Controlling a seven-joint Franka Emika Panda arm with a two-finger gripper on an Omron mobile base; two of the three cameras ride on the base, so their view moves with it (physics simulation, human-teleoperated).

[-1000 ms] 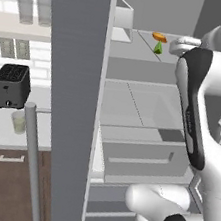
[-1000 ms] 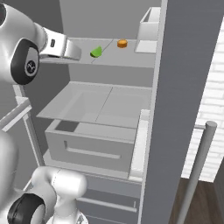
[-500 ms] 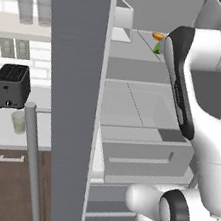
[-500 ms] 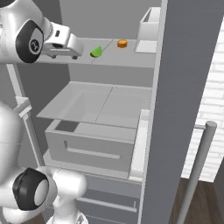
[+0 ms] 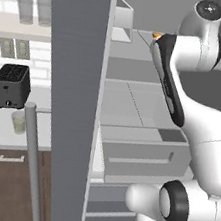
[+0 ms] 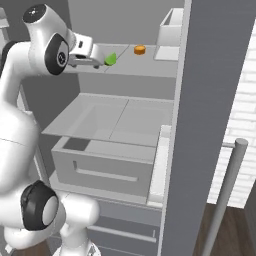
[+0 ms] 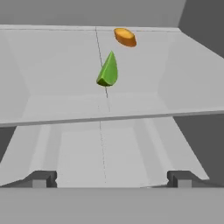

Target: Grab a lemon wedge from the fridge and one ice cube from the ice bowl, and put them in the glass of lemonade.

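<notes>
Dark fingertips of the gripper (image 7: 111,178) stood spread wide, nothing between them, aimed level into the fridge (image 6: 215,100). Straight ahead and near lay the lemon wedge (image 7: 108,70), green, long axis running away from the hand, point toward the back. It sat on the grey upper shelf (image 7: 52,65), near the front edge. Just beyond it lay a small orange piece (image 7: 125,36). A white bin (image 6: 171,34) stood further right; open room around the wedge.
</notes>
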